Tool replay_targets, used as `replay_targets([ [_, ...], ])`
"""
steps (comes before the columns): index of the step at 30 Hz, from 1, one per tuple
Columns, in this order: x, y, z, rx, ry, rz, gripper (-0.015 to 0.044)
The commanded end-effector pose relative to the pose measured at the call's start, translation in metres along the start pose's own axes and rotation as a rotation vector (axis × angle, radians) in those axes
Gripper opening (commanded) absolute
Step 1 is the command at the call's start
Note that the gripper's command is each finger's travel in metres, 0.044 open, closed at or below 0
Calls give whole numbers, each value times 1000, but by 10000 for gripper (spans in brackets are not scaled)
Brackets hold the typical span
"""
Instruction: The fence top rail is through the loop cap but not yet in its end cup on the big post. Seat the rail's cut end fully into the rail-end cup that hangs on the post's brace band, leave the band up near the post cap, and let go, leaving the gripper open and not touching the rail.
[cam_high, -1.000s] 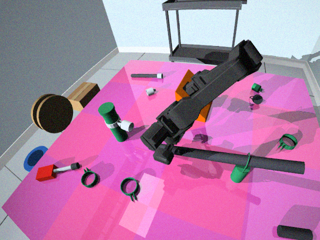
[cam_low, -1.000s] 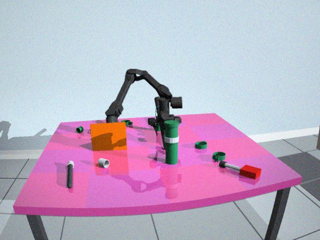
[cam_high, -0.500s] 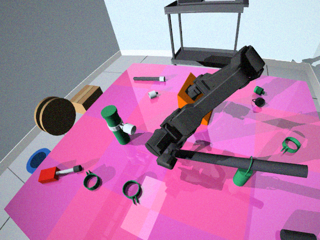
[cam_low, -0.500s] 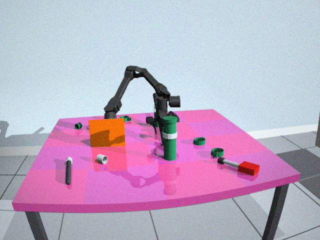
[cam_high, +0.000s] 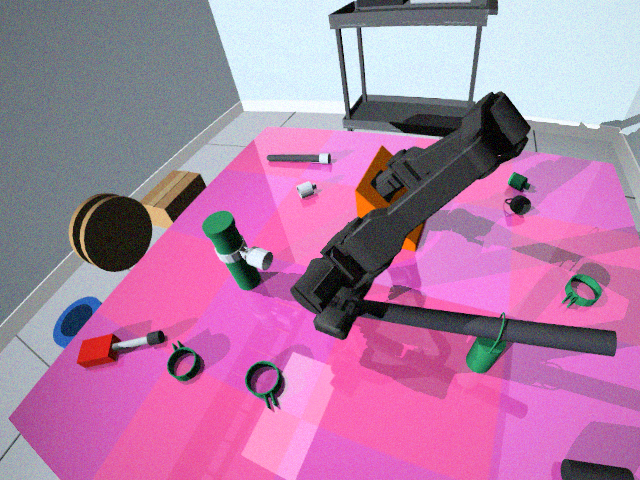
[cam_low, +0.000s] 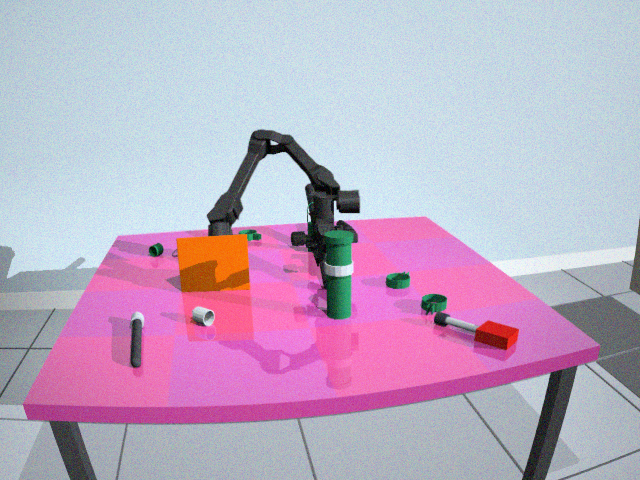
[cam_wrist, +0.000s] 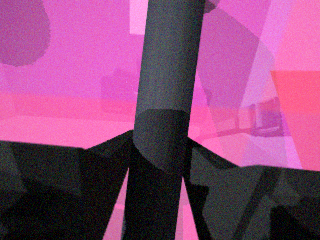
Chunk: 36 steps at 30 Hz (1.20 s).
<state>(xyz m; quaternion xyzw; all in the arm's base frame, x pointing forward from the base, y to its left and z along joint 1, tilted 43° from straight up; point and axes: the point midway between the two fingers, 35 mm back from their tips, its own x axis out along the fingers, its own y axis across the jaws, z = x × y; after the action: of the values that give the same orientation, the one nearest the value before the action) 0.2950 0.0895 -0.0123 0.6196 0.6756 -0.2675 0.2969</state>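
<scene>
The dark grey top rail (cam_high: 542, 333) (cam_wrist: 167, 65) is held off the table, roughly level. My gripper (cam_high: 348, 310) (cam_wrist: 157, 137) is shut on the rail near its left end in the top view; that end is hidden behind the gripper. The rail passes through the wire loop of the green loop cap (cam_high: 484, 354). The green big post (cam_high: 244, 276) (cam_low: 338, 299) stands upright, left of my gripper in the top view. The white brace band (cam_low: 338, 269) is around its upper part, below the post cap. The white rail-end cup (cam_high: 261, 258) hangs from the band, apart from the rail and facing towards it.
An orange panel (cam_high: 368, 192) (cam_low: 214, 263) stands behind the arm. Two green bands (cam_high: 184, 363) (cam_high: 263, 379) lie in front of the post. A red block with a white rod (cam_high: 97, 351) (cam_low: 496, 334) is at the edge. A loose white cup (cam_high: 305, 189) (cam_low: 203, 316) lies beyond the post.
</scene>
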Motion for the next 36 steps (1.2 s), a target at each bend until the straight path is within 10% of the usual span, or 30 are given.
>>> replay_targets([
  [1, -4, 0, 0, 4, 5, 0, 0],
  [16, -72, 2, 42, -6, -265, -5, 0],
  [36, -69, 1, 40, -3, -247, -11, 0],
])
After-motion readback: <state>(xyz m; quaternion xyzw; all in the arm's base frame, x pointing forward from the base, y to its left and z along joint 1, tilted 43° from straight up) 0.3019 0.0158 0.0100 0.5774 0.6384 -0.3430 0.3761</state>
